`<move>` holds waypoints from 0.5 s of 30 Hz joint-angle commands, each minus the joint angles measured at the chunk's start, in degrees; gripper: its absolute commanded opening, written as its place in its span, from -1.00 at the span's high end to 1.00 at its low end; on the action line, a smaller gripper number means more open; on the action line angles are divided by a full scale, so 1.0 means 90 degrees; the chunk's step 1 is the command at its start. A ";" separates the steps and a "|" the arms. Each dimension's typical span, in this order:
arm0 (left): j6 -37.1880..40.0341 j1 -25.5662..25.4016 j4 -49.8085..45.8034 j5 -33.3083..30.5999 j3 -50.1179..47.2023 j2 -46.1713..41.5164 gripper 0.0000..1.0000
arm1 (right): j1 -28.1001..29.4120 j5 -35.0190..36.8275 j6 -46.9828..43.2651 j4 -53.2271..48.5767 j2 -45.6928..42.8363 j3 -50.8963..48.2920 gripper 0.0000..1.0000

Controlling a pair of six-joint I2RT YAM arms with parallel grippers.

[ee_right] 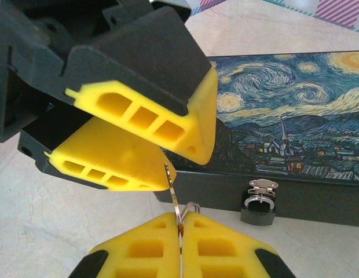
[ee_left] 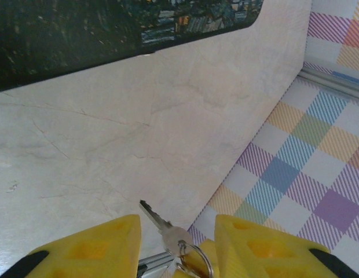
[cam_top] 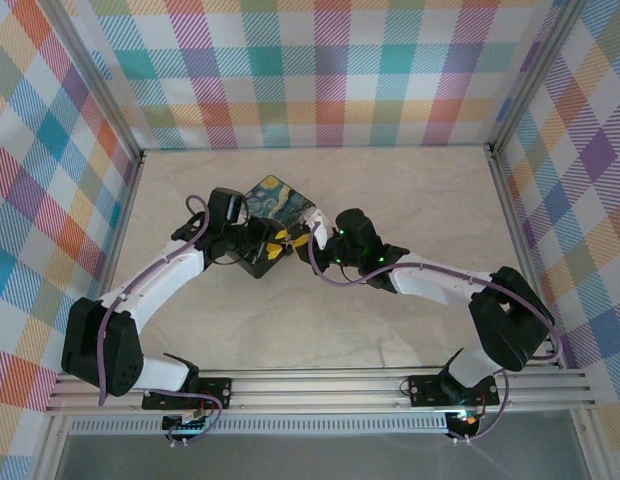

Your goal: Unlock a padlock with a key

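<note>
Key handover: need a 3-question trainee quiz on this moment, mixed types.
1. True or false: the padlock hangs from the clasp on the painted box.
2. The right gripper is: A) open; B) shut on the key; C) shut on the padlock.
3. Fill in: the left gripper has its jaws ___, with the key blade between them.

Key: 1 true; 2 B; 3 open.
</note>
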 commanded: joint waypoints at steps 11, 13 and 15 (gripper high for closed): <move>0.0098 0.0075 0.0030 0.0201 0.0020 -0.0127 0.59 | 0.0318 0.0231 -0.0411 0.0188 0.0298 0.0439 0.87; 0.0142 0.0094 -0.0023 0.0201 0.0029 -0.0138 0.73 | 0.0326 0.0254 -0.0409 0.0201 0.0309 0.0427 0.86; 0.0203 0.0113 -0.0097 0.0182 0.0032 -0.0148 0.81 | 0.0335 0.0281 -0.0415 0.0184 0.0309 0.0411 0.85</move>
